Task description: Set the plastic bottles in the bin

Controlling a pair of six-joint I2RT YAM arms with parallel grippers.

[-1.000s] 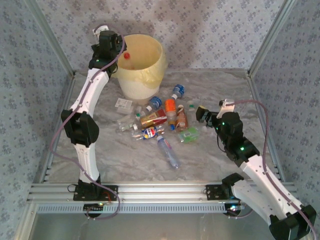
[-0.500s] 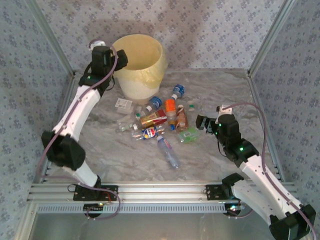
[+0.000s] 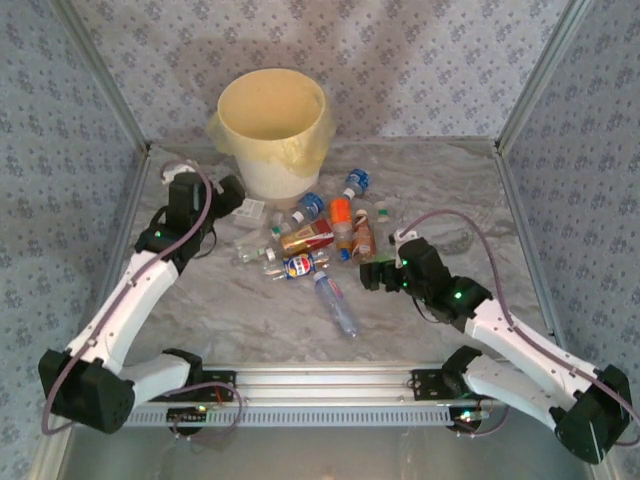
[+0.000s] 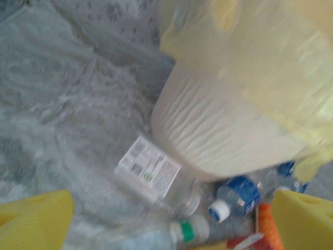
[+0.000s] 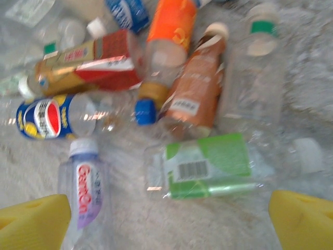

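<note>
From above: the bin (image 3: 275, 180) sits upper centre, the plastic bottles (image 3: 318, 240) heaped just below. My left gripper (image 3: 233, 196) and right gripper (image 3: 371, 276) flank the heap, both released, empty. Left wrist: a white-labelled bottle (image 4: 151, 171) lies by the bin's base; nudging could wedge it. Right wrist: a green-labelled bottle (image 5: 208, 164) lies lower centre, neighbours crowding; a slippery pinch might squirt it away.

We take this for a lab test booth: patterned backdrop panels (image 3: 420, 60) close three sides, bare aluminium posts (image 3: 103, 75) rise in the upper corners, and a slotted metal rail (image 3: 330, 385) along the bottom edge carries the left arm (image 3: 130, 300) and right arm (image 3: 520, 335) over a marbled tabletop (image 3: 250, 320).
</note>
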